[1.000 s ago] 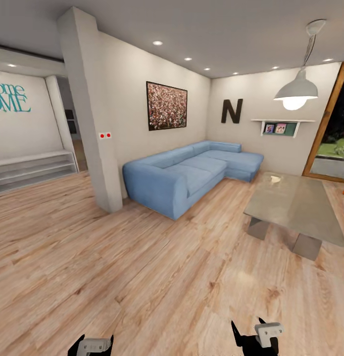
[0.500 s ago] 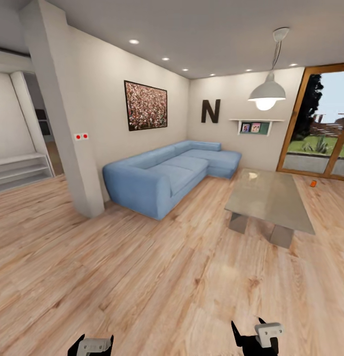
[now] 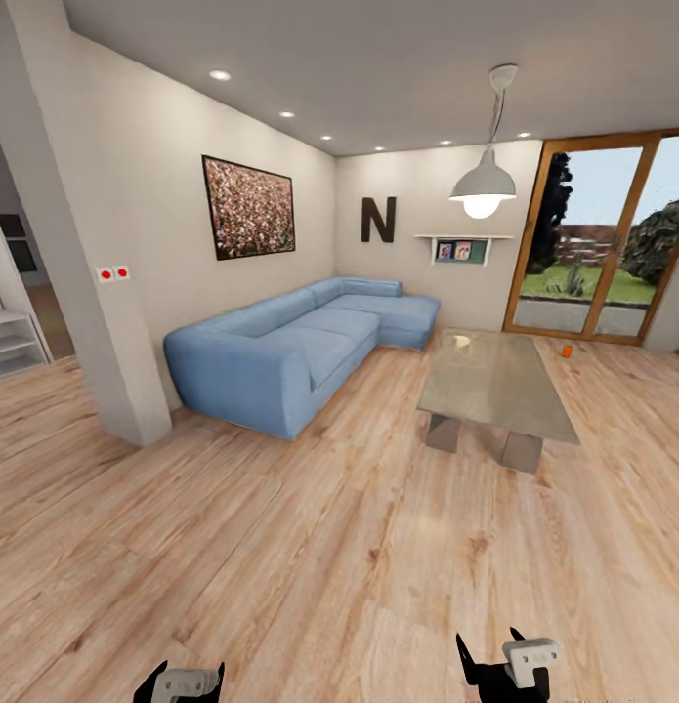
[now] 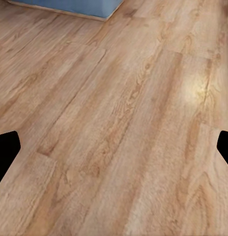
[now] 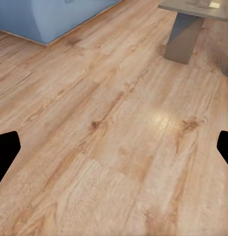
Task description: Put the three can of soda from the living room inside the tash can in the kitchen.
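One small orange can of soda (image 3: 567, 351) stands on the wood floor of the living room, far off by the wood-framed glass doors (image 3: 599, 239), beyond the low table. The tash can and the kitchen are out of view. My left gripper (image 3: 183, 681) and right gripper (image 3: 503, 664) hang low at the near edge of the head view, far from the can. In the left wrist view the left gripper (image 4: 114, 152) is open over bare planks. The right gripper (image 5: 114, 152) is open too, with nothing between its fingers.
A blue corner sofa (image 3: 290, 351) lines the left wall. A glass-topped low table (image 3: 495, 386) stands right of it, with a pendant lamp (image 3: 483, 186) above. A white pillar (image 3: 85, 254) juts out at the left. Wood floor (image 3: 310, 547) lies between me and the furniture.
The head view has swung to the right, so sofa, table and pillar sit further left in the picture and the glass doors show more fully. Both grippers hold the same pose.
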You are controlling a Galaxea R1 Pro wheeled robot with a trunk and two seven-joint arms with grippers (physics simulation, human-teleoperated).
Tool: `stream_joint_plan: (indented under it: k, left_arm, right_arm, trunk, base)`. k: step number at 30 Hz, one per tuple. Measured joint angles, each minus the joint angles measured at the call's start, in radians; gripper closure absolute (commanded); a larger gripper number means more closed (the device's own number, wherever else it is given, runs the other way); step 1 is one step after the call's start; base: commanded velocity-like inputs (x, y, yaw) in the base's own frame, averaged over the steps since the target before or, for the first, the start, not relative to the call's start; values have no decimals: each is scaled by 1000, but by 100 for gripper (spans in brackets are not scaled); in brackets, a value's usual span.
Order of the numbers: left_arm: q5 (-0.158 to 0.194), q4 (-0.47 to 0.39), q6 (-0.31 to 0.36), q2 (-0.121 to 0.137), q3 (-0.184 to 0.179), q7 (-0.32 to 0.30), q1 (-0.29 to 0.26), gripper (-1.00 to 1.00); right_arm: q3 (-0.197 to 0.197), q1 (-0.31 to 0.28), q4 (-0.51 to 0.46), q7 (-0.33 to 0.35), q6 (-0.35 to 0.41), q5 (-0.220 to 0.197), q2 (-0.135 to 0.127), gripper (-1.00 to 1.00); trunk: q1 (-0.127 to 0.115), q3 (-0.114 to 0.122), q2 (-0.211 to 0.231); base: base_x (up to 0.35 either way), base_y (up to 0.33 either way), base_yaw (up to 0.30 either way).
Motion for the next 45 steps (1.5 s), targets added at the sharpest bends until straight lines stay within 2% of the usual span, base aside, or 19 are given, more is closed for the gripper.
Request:
stream_joint_plan:
  k: [5, 20, 45]
  left_arm:
    - [-1, 0, 0, 0, 0, -1, 0, -100]
    - [-1, 0, -3, 0, -2, -1, 0, -100]
    - [-2, 0, -3, 0, -2, -2, 0, -100]
  right_arm:
    - [0, 0, 1, 0, 0, 0, 0, -100]
    - [5, 0, 12, 2, -1, 7, 0, -100]
    - [2, 0, 21, 12, -19, 0, 0, -100]
  trunk:
    - [0, 0, 0]
    - [0, 1, 0]
    - [0, 22, 0]
  base:
    - [89, 268, -217]
    - [11, 78, -39]
    - [53, 259, -207]
